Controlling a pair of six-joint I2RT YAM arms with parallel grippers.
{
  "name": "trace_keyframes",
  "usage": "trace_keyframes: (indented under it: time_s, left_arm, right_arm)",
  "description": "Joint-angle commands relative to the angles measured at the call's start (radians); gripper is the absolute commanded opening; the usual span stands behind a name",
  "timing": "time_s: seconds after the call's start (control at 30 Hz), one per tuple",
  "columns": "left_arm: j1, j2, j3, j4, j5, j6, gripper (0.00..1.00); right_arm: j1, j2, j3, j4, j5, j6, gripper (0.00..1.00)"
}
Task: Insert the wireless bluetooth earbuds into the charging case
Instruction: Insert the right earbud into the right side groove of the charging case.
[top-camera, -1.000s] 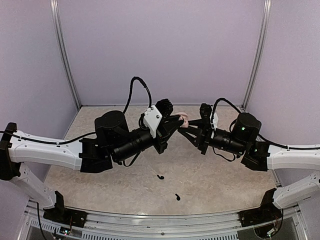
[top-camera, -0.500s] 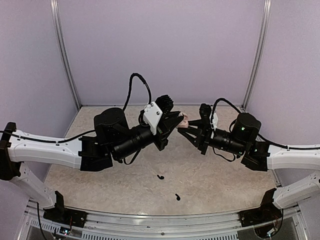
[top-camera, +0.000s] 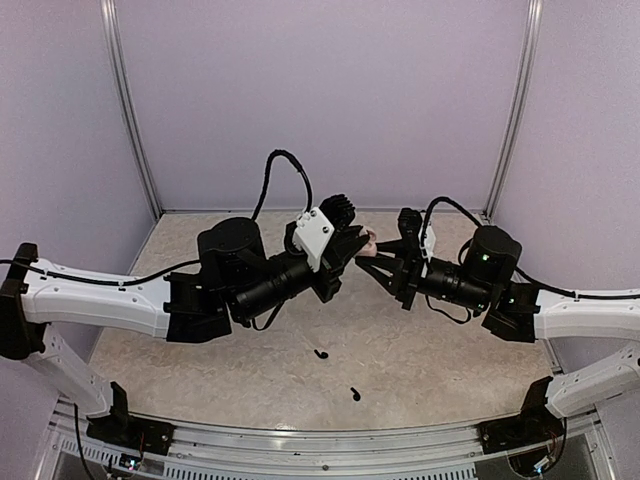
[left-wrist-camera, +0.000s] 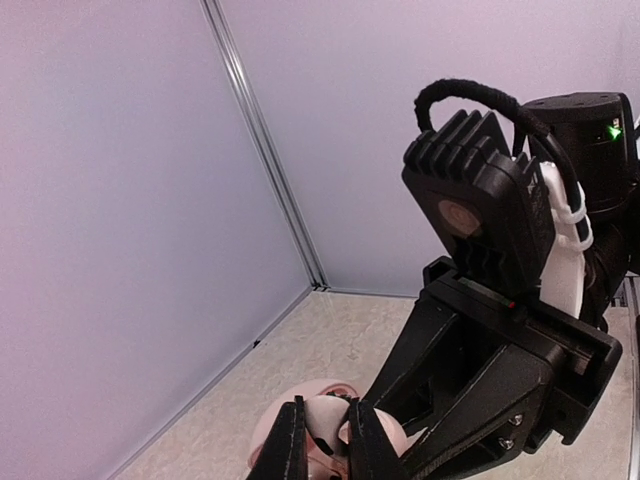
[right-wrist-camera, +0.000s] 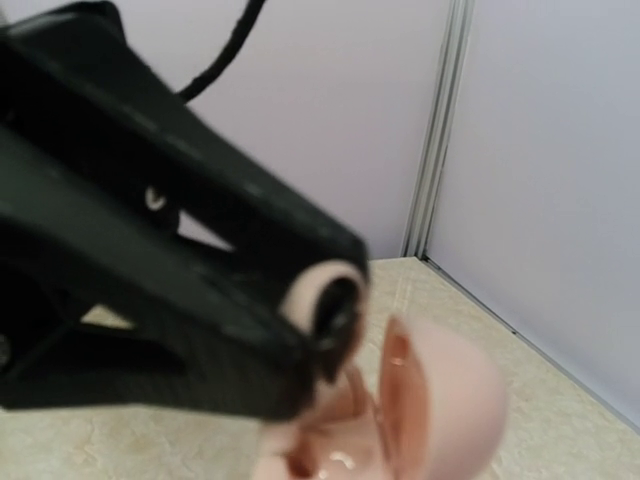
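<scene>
The left fingers (left-wrist-camera: 288, 452) are clenched almost together, pinching a small pink and black earbud between their tips. The right fingers (left-wrist-camera: 490, 400) come in from the opposite side and narrow onto the charging case, grasping it, though their tips are partly hidden behind it. The case is pale pink and round, held in the air between the two arms, well above the tabletop (top-camera: 430, 350). In the right wrist view it is open, its lid (right-wrist-camera: 455, 385) standing up on the right and the hollowed inside showing below, blurred and cut off by the bottom of the frame.

Two things, small and glossy black, lie on the mottled beige tabletop, nearer the arm bases than the case. One sits roughly under the left wrist and the other (top-camera: 355, 393) a little closer to the near edge, the two apart from each other.

Both arms reach inward from the sides, and lilac walls (top-camera: 320, 100) enclose the space
</scene>
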Motion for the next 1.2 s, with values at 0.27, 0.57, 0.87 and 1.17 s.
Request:
trace_keyframes:
  time_s: [0.27, 0.57, 0.87, 1.17]
  left_arm:
    - [-0.009, 0.026, 0.032, -0.034, -0.046, 0.028, 0.11]
    - [-0.022, 0.033, 0.025, -0.036, -0.052, 0.028, 0.22]
    - [-0.025, 0.032, 0.028, -0.035, -0.041, 0.032, 0.26]
    - [-0.057, -0.036, 0.029, -0.029, 0.001, 0.053, 0.37]
  right_arm:
    - [0.016, -0.038, 0.017, 0.022, 0.023, 0.013, 0.0]
    - [0.016, -0.048, 0.034, 0.032, 0.055, 0.063, 0.0]
    - [0.016, -0.045, 0.029, 0.023, 0.048, 0.057, 0.0]
    - [0.015, -0.043, 0.012, 0.006, 0.049, 0.051, 0.0]
